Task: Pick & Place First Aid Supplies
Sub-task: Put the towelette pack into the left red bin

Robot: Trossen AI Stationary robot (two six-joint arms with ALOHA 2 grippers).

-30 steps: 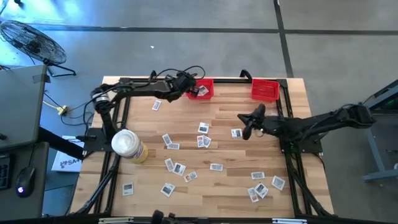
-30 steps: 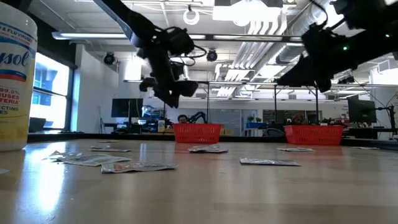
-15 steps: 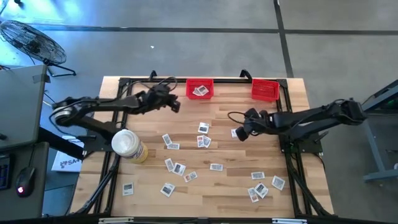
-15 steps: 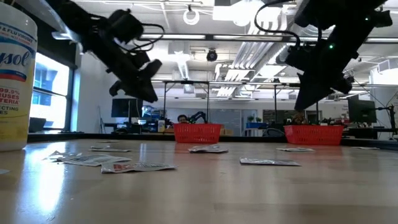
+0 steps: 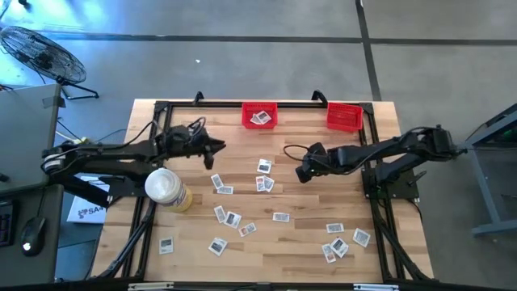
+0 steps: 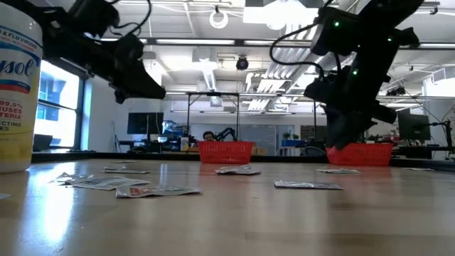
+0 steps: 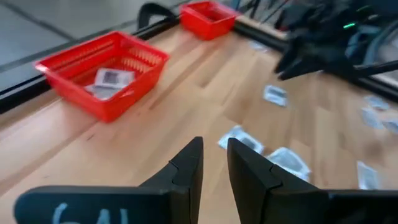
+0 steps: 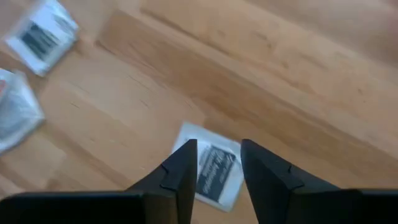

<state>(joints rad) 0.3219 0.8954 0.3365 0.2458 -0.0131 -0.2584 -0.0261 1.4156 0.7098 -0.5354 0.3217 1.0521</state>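
Right claw point(image 8: 217, 163) a little spread above a small flat white packet point(image 8: 211, 170), left claw point(image 7: 214, 163) slightly spread, empty, near that packet's desk point(image 5: 307, 137).

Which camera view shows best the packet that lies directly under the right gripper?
The right wrist view: the packet lies flat on the wood between the open fingers of the right gripper, its dark print visible. In the high view the gripper covers it. The low and left wrist views do not show it clearly.

Packet point(image 8: 214, 173) partly hidden behind the right pincer point(image 8: 219, 163), packet print blurred beyond reading, white canister point(image 6: 15, 96) cut off at frame edge
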